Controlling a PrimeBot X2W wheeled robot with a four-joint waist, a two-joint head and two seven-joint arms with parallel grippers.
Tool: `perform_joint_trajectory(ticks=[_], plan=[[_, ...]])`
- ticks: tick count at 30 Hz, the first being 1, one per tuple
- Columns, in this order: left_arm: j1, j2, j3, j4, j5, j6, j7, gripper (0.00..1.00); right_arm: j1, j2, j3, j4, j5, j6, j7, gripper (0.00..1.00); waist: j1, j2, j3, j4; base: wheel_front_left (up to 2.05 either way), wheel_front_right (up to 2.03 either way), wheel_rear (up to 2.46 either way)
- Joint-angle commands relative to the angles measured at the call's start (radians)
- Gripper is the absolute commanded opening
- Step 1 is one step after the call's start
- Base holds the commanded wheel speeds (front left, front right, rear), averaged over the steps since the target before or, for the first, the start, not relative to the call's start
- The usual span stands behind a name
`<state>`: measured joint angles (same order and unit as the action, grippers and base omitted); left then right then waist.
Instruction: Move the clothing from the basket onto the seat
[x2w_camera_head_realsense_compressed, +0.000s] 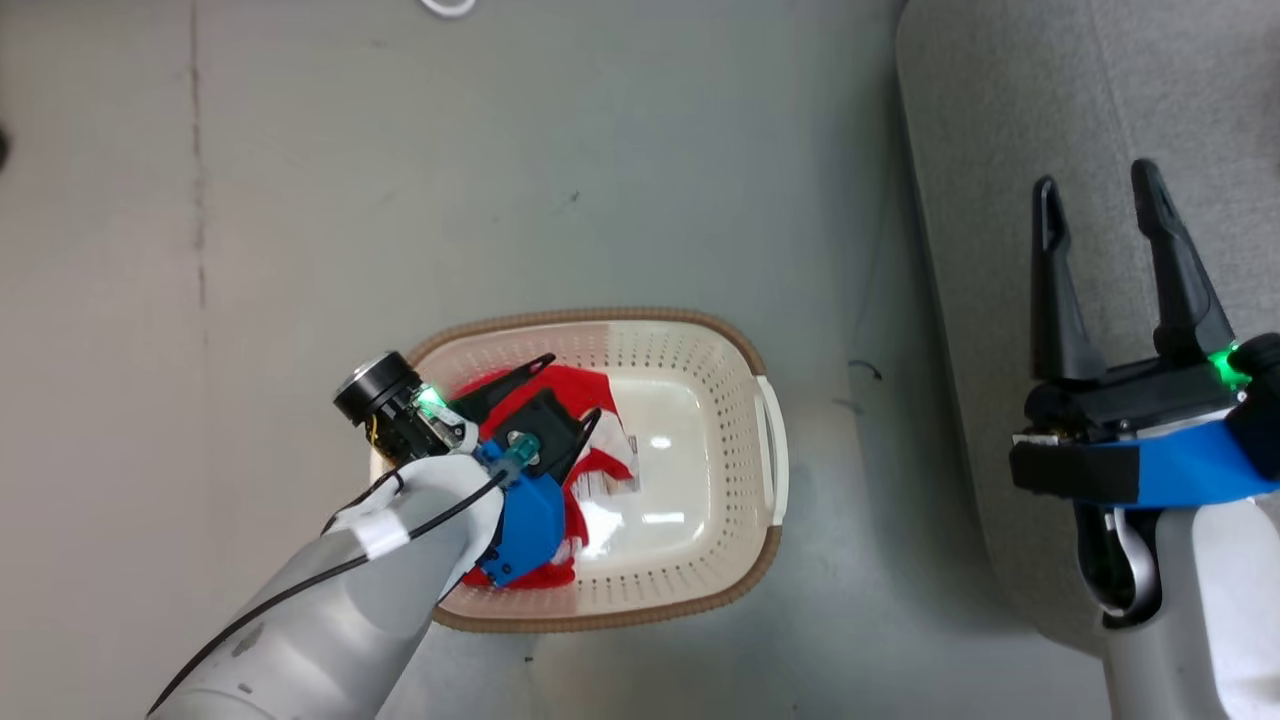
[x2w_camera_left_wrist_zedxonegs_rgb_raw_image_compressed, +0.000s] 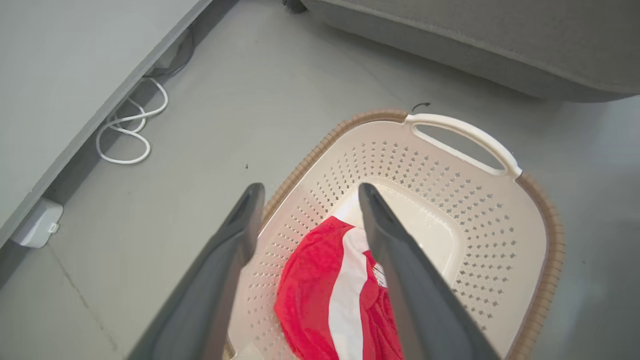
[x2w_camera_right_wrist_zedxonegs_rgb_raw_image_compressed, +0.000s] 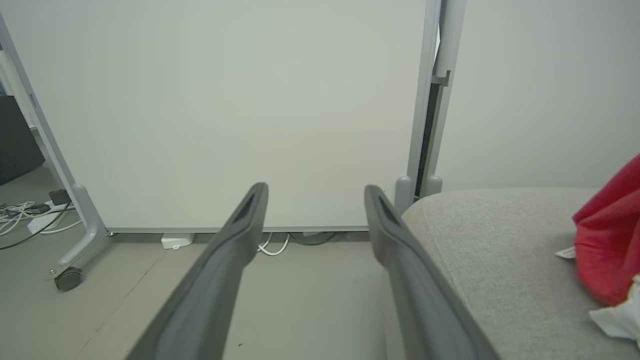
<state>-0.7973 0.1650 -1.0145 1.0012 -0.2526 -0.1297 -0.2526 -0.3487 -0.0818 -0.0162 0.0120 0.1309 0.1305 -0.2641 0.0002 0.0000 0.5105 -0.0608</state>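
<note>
Left gripper (x2w_camera_head_realsense_compressed: 572, 385) was down at the basket (x2w_camera_head_realsense_compressed: 722, 400), over its left half, fingers spread wide with nothing pinched. From its wrist camera the same gripper (x2w_camera_left_wrist_zedxonegs_rgb_raw_image_compressed: 310, 189) pointed into the basket (x2w_camera_left_wrist_zedxonegs_rgb_raw_image_compressed: 550, 225), and the clothing (x2w_camera_left_wrist_zedxonegs_rgb_raw_image_compressed: 310, 280) lay bunched between and below the two fingers. Couldn't tell if the tips touched the fabric.

The clothing (x2w_camera_head_realsense_compressed: 592, 390), red with a white stripe and a small label, sat in the left part of the basket, with the right part of the cream bottom bare. The basket stood on the grey floor (x2w_camera_head_realsense_compressed: 600, 150), near the seat (x2w_camera_head_realsense_compressed: 1000, 150) but not touching it.

Right gripper (x2w_camera_head_realsense_compressed: 1095, 178) hung over the seat's edge, fingers wide apart and holding nothing. In its wrist camera, the gripper (x2w_camera_right_wrist_zedxonegs_rgb_raw_image_compressed: 316, 188) faced a pale wheeled panel (x2w_camera_right_wrist_zedxonegs_rgb_raw_image_compressed: 225, 100), with the seat (x2w_camera_right_wrist_zedxonegs_rgb_raw_image_compressed: 490, 250) at lower right. A second red garment (x2w_camera_right_wrist_zedxonegs_rgb_raw_image_compressed: 607, 240) lay on that seat at the frame edge, beside something white (x2w_camera_right_wrist_zedxonegs_rgb_raw_image_compressed: 617, 317).

A white cable (x2w_camera_left_wrist_zedxonegs_rgb_raw_image_compressed: 130, 135) was looped on the floor by the wall, well apart from the basket.
</note>
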Motion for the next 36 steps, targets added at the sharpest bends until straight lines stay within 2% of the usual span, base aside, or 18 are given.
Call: perform_joint_trajectory(ticks=[1,6,13,21,27,36], plan=[[-0.040,-0.005,-0.046,0.044,-0.001,-0.001,0.021,1.00,-0.030,-0.005,0.003,-0.008,-0.004,0.000,-0.001,1.00,-0.0002,0.0000,0.069,-0.017,0.00,0.00,0.00],[-0.102,-0.022,-0.165,0.129,-0.013,-0.001,0.062,1.00,-0.068,-0.007,0.007,-0.021,-0.001,0.000,-0.001,1.00,-0.0002,0.0000,0.146,-0.030,0.00,0.00,0.00],[-0.143,-0.027,-0.250,0.199,0.013,-0.001,0.131,1.00,-0.103,-0.007,0.005,-0.038,0.002,0.000,-0.001,1.00,-0.0002,0.0000,0.229,-0.043,0.00,0.00,0.00],[-0.177,-0.036,-0.268,0.238,0.109,-0.001,0.220,1.00,-0.139,0.002,-0.001,-0.061,0.000,0.000,-0.001,1.00,-0.0002,0.0000,0.319,-0.049,0.00,0.00,0.00],[-0.215,-0.012,-0.268,0.266,0.207,-0.001,0.291,1.00,-0.151,0.009,-0.008,-0.088,-0.006,0.000,-0.001,1.00,-0.0002,0.0000,0.402,-0.067,0.00,0.00,0.00],[-0.266,0.002,-0.268,0.280,0.222,-0.001,0.329,1.00,-0.145,0.018,-0.019,-0.112,-0.009,0.000,-0.001,1.00,-0.0002,0.0000,0.471,-0.084,0.00,0.00,0.00]])
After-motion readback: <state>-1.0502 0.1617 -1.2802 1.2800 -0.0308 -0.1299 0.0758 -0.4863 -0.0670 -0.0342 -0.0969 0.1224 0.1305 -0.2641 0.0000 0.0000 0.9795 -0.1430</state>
